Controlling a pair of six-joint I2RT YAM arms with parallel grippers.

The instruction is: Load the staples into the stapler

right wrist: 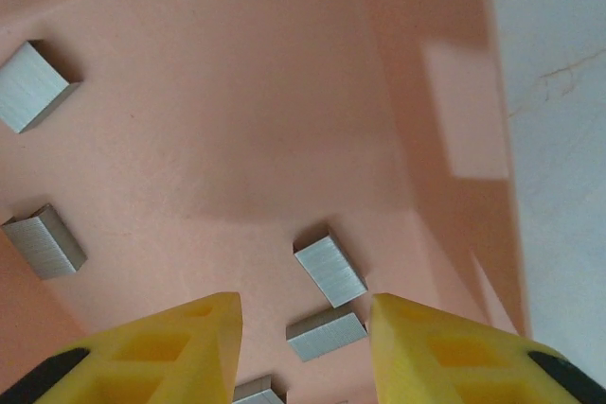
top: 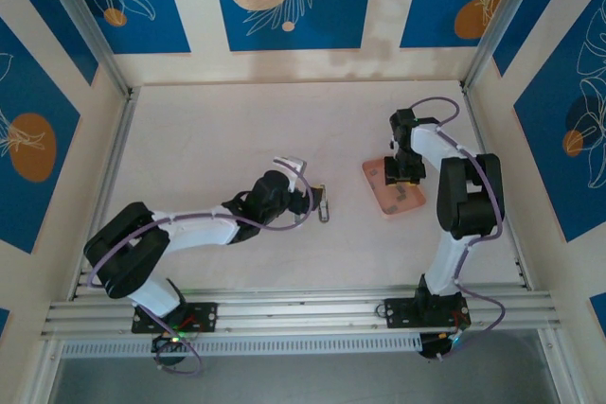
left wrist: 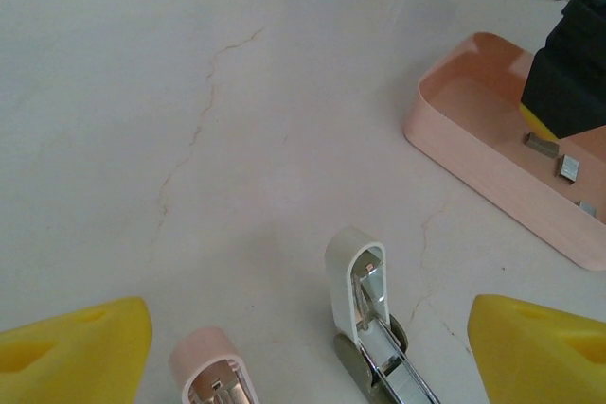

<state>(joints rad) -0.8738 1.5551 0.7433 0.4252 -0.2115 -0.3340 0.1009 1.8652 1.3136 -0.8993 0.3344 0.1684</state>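
The pale desk [top: 237, 139] is overlooked from above, with two arms reaching across it. A salmon-pink tray [top: 390, 205] is set on the desk right of centre, and the right end effector [top: 402, 172] is lowered into it. In the right wrist view its yellow fingers [right wrist: 218, 328] are held partly spread just above the tray floor, with nothing pinched. One grey strip [right wrist: 327, 333] is seen lying between the tips, closer to one than the other. The stapler [top: 324, 203] is laid open on the desk left of the tray, apart from it, its white part [left wrist: 355, 267] and pink part [left wrist: 213, 366] splayed. The left end effector [left wrist: 308, 357] is spread wide around it, neither finger touching. The staples [right wrist: 327, 270] are scattered in short strips across the tray floor.
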